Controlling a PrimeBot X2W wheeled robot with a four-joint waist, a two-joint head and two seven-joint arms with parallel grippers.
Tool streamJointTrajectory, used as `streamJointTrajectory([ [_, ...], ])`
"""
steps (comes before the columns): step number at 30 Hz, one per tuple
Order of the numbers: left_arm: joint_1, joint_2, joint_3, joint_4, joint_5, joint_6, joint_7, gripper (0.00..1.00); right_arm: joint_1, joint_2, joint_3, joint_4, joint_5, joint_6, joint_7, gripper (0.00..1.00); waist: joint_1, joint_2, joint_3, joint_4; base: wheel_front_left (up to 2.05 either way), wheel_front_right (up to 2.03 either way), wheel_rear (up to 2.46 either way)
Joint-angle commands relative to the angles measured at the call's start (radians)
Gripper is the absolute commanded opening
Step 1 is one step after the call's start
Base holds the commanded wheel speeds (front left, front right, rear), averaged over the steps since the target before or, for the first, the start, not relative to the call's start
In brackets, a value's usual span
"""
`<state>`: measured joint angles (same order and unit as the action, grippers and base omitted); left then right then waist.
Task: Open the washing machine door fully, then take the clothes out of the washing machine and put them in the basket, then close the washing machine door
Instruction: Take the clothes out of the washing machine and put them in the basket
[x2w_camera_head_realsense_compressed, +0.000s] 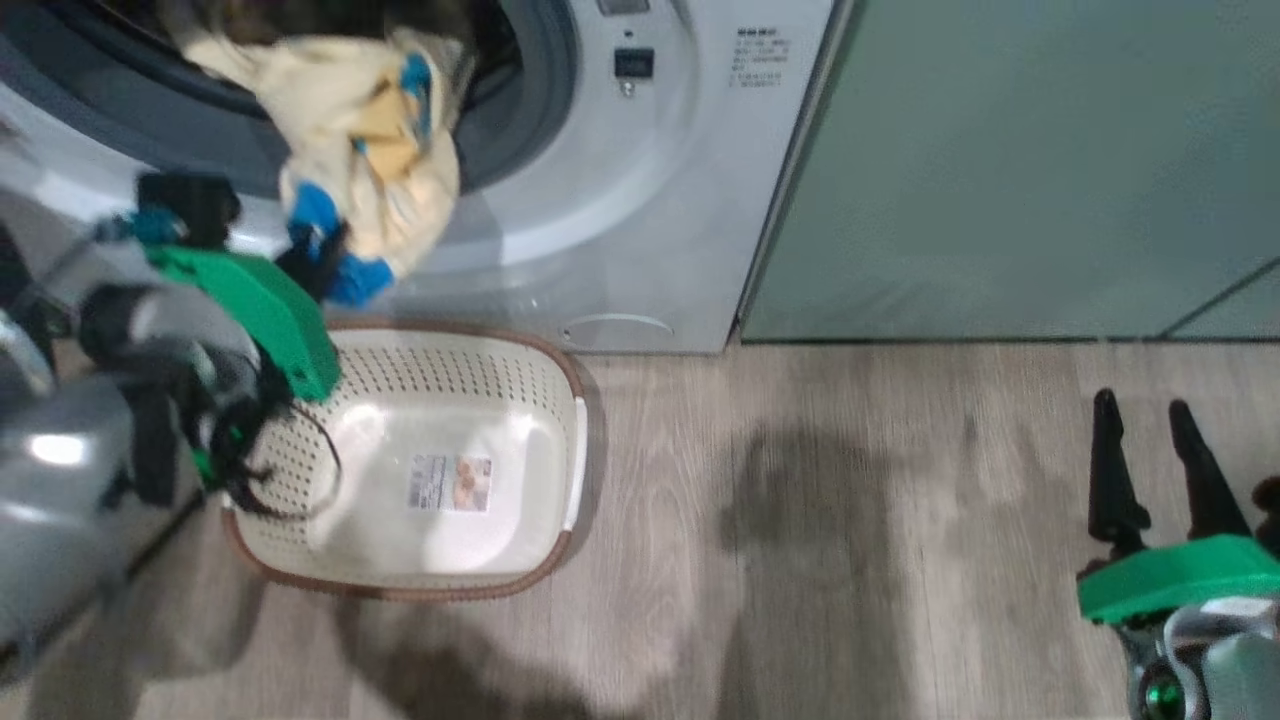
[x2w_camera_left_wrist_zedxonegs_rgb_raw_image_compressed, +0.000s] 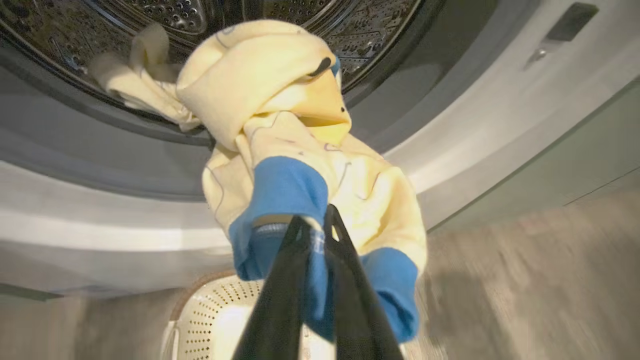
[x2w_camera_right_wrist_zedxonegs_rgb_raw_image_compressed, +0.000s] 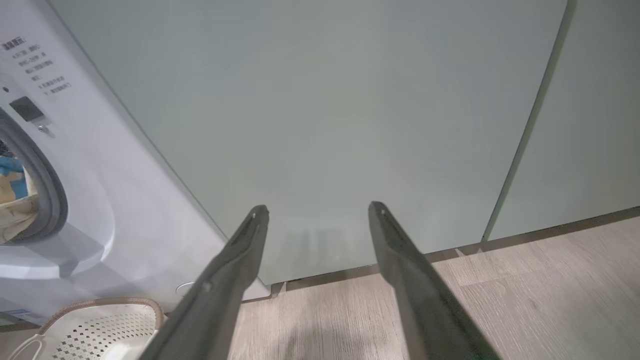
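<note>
Though its print is unreadable, a label sticker (x2w_camera_head_realsense_compressed: 450, 483) marks the basket (x2w_camera_head_realsense_compressed: 480, 375).

Nothing legible
Small dark print (x2w_camera_head_realsense_compressed: 762, 58) on the white front-loading washing machine (x2w_camera_head_realsense_compressed: 650, 230) and a sticker (x2w_camera_head_realsense_compressed: 451, 483) in the cream perforated plastic basket (x2w_camera_head_realsense_compressed: 470, 375) are too blurred to read.

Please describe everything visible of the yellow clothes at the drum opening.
The clothes are soft pale yellow fabric with bright blue patches and faint small prints. They hang bunched out of the washing machine drum opening, with the basket below on the floor. The left gripper is shut on a blue patch.
</note>
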<state>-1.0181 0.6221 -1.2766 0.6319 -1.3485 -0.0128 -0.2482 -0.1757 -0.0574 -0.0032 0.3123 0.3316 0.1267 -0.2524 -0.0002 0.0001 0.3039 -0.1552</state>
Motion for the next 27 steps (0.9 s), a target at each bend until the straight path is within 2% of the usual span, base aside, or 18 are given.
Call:
streamJointTrajectory([
  [1, -0.006, 0.028, 0.062, -0.023, 0.012, 0.018, -0.013, 0.00, 0.007, -0.019, 0.015, -0.026, -0.005, 0.004, -0.009, 1.00, 0.0002, -0.0001, -0.042, 0.018, 0.00, 0.00, 0.00],
  [4, 0.071, 0.023, 0.095, -0.075, 0.047, 0.068, -0.013, 0.00, 0.027, -0.023, 0.013, -0.025, -0.006, 0.004, -0.009, 1.00, 0.0002, -0.0001, -0.068, 0.025, 0.00, 0.00, 0.00],
  [7, 0.154, 0.016, 0.117, -0.117, 0.069, 0.099, -0.013, 0.00, 0.042, -0.027, 0.015, -0.023, -0.003, 0.004, -0.009, 1.00, 0.0002, -0.0001, -0.086, 0.028, 0.00, 0.00, 0.00],
  [14, 0.300, -0.019, 0.155, -0.147, 0.100, 0.130, -0.013, 0.00, 0.060, -0.035, 0.017, -0.023, 0.006, 0.004, -0.009, 1.00, 0.0002, -0.0001, -0.101, 0.032, 0.00, 0.00, 0.00],
  [20, 0.355, -0.072, 0.139, -0.068, 0.106, 0.128, -0.010, 0.00, 0.054, -0.045, 0.023, -0.024, 0.009, 0.004, -0.009, 1.00, 0.0002, -0.0001, -0.091, 0.023, 0.00, 0.00, 0.00],
  [27, 0.347, -0.152, 0.091, 0.128, 0.125, 0.099, 0.032, 0.00, 0.035, -0.051, 0.025, -0.031, 0.010, 0.004, -0.009, 1.00, 0.0002, -0.0001, -0.042, 0.008, 0.00, 0.00, 0.00],
])
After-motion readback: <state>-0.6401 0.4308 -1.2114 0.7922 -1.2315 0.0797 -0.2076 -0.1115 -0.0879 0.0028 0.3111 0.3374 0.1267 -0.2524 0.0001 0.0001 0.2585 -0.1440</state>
